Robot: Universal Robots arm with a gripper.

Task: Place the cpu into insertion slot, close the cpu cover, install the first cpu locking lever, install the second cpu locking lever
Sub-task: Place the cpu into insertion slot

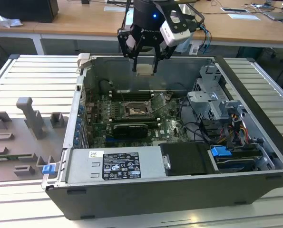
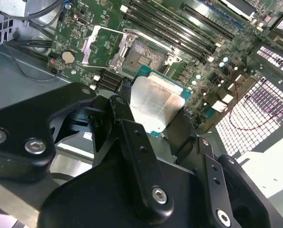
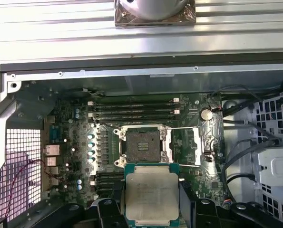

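Black two-finger gripper (image 1: pixel 145 70) clamps the small square silver-topped cpu (image 3: pixel 151 194) by opposite edges, held above the green board (image 3: pixel 70 156). Dark-centred square insertion slot (image 3: pixel 142 144) near board centre, bare. Thin silver cpu cover (image 3: pixel 204 145) apparently swung open beside it.

My bench is a slatted metal table (image 1: pixel 32 80), with ribs running across the exterior view. Two things sit directly on it. The open computer case (image 1: pixel 146 194) lies flat on its side, taking the middle and the exterior view's right. A grey fixture plate (image 1: pixel 8 147) lies just beside the case on the exterior view's left, with upright grey blocks on it. A small blue clip (image 1: pixel 48 168) sits at the plate's corner nearest the case.
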